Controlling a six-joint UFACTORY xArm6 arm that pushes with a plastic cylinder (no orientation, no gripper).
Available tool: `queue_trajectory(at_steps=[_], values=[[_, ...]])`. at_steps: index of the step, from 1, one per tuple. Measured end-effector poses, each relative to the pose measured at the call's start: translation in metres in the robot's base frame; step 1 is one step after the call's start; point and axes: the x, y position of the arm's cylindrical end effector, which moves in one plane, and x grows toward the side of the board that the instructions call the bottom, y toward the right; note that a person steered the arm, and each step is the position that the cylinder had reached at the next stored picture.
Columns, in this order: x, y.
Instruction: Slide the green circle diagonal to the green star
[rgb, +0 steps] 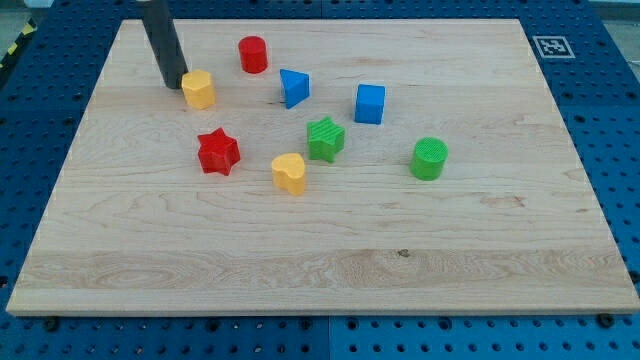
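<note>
The green circle (429, 158) stands on the wooden board at the view's right of centre. The green star (325, 138) stands to its left and a little higher in the view, a clear gap between them. My tip (173, 84) is at the board's upper left, just left of the yellow hexagon-like block (199, 89) and nearly touching it. The tip is far from both green blocks.
A red cylinder (252, 54) stands near the top. A blue triangular block (293, 87) and a blue cube (370, 103) stand above the green star. A red star (218, 152) and a yellow heart-like block (289, 173) stand left of it. A marker tag (549, 45) is off the board's top right corner.
</note>
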Motion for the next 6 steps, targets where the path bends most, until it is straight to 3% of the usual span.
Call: queue_trajectory(at_steps=[2,4,6], values=[[0.029,0.010],[0.028,-0.007],[-0.024,-0.025]])
